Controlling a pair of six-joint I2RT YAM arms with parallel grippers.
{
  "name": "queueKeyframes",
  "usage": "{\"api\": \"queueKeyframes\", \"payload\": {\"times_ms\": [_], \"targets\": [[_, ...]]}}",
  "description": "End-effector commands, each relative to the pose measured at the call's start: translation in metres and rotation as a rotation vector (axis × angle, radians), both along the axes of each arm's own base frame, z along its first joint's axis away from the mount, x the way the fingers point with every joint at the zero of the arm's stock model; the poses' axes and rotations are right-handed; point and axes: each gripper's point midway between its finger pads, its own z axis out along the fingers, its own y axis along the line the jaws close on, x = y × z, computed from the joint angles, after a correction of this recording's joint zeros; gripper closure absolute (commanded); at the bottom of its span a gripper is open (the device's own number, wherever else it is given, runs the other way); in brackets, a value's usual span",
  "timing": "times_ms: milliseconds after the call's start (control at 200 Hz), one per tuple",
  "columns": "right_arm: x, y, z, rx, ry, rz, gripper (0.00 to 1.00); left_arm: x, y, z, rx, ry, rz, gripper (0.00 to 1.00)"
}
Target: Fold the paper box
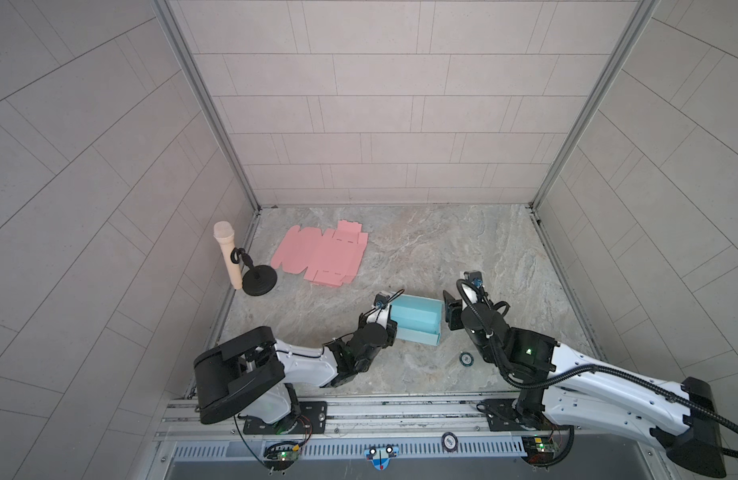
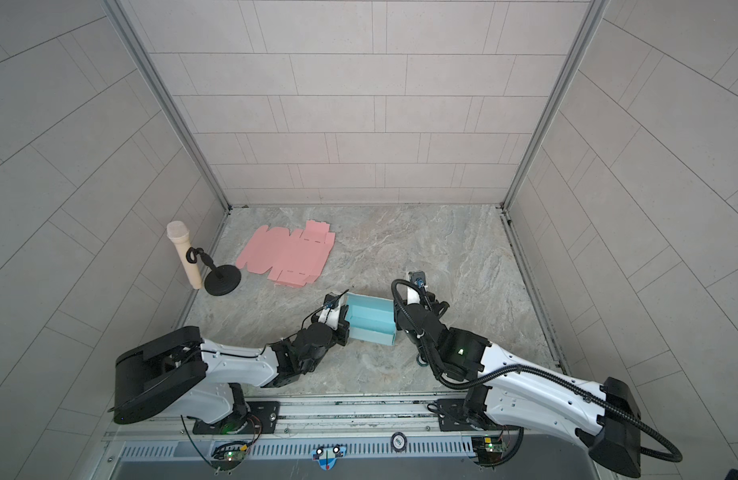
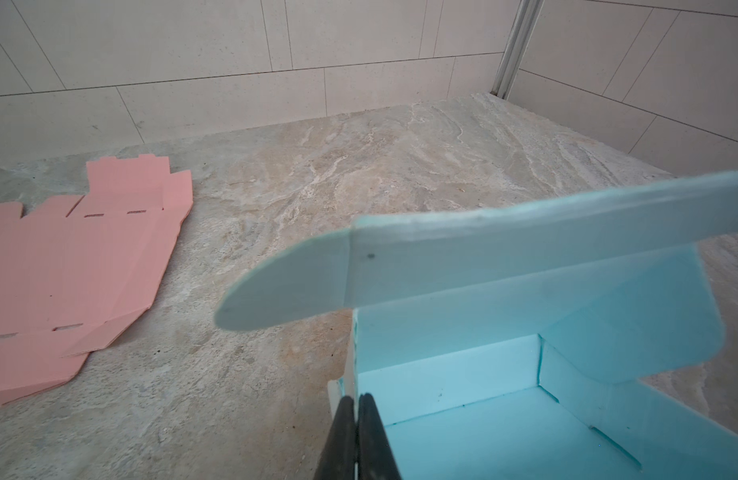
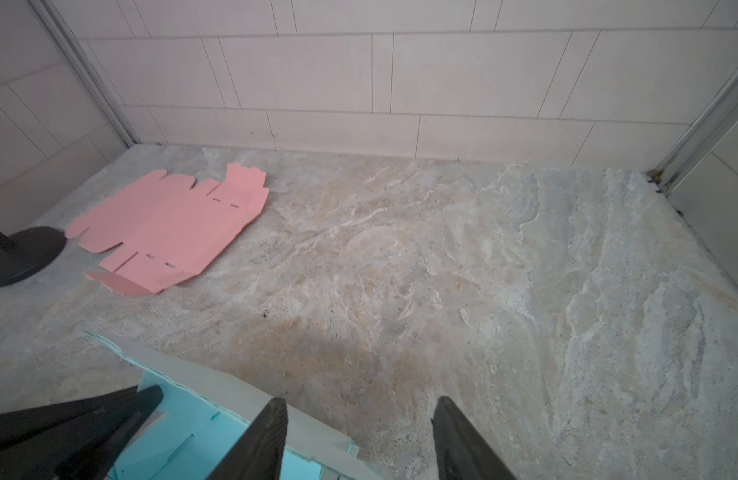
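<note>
Left gripper: The left gripper (image 3: 356, 405) is pinched tight on a side wall of the blue box (image 1: 417, 318). Its two black fingers (image 3: 338, 436) sit close together, with the thin wall between them.
Right gripper: The right gripper (image 4: 360, 401) is spread wide and holds nothing. One finger (image 4: 267, 436) hangs over the edge of the box, and the rest is over bare table. It is not clear whether that finger touches the box.
Blue box: It stands on the table (image 1: 463, 249), near the front, between the two grippers. The walls are up. The lid (image 3: 525, 232) is not shut; it leans over the open top, and a round flap sticks out at its end.
Small ring: A small ring (image 1: 467, 357) lies on the table close to the right arm, a bit nearer than the box.
Pink sheet: A pink sheet (image 1: 323, 257) of cut card lies flat, farther back on the left side, well apart from the box.
Microphone: A pale microphone (image 1: 228, 257) sits on a black stand (image 1: 257, 282) just beside the pink sheet, at the left wall.
Back wall: The back wall (image 1: 380, 124) has gray tiles.
</note>
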Motion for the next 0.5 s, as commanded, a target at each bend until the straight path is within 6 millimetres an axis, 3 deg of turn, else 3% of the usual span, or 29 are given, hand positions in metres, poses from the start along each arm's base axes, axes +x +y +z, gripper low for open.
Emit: {"api": "queueKeyframes", "payload": {"times_ms": [0,105,225,496], "targets": [[0.000,-0.007,0.013,-0.043,-0.001,-0.026,0.41,-0.003,0.013,-0.013,0.080,0.007,0.034,0.93],[0.009,-0.001,0.022,-0.049,0.006,-0.060,0.41,-0.008,0.011,-0.013,0.089,-0.002,0.030,0.93],[0.019,0.012,0.017,-0.074,0.059,-0.077,0.41,-0.011,0.012,-0.016,0.084,0.003,0.026,0.92],[0.022,0.052,-0.031,-0.037,0.198,-0.018,0.47,-0.020,0.015,-0.022,0.063,0.002,0.023,0.83]]}}
